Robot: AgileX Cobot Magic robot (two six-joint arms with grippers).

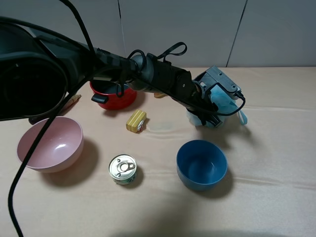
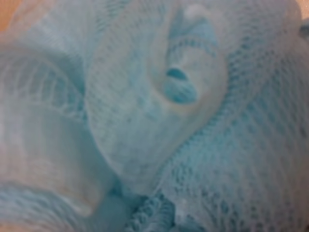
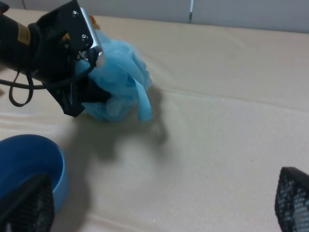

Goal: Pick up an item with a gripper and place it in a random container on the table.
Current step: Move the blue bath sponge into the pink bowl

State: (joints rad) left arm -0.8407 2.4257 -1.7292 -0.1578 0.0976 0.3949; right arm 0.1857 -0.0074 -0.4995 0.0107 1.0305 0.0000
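Note:
The light-blue mesh pouf [image 1: 226, 106] is at the back right of the table [image 1: 276, 168], its blue ribbon loop [image 1: 243, 118] hanging to the right. My left gripper [image 1: 210, 111] reaches across the middle and is pressed into the pouf, closed on it; the fingertips are buried in the mesh. The left wrist view is filled with the pouf's mesh [image 2: 145, 121]. The right wrist view shows the pouf [image 3: 120, 82] in the left gripper [image 3: 91, 94], with a shadow under it. My right gripper [image 3: 159, 212] is open and empty, well above the cloth to the right. The pale-pink bowl [image 1: 69, 153] stands empty at the left.
A blue bowl [image 1: 201, 165] stands in front of the pouf and also shows in the right wrist view [image 3: 29, 159]. A red pot [image 1: 116, 96] is at the back left. A yellow packet [image 1: 136, 121] and a tin can [image 1: 123, 169] lie between the bowls.

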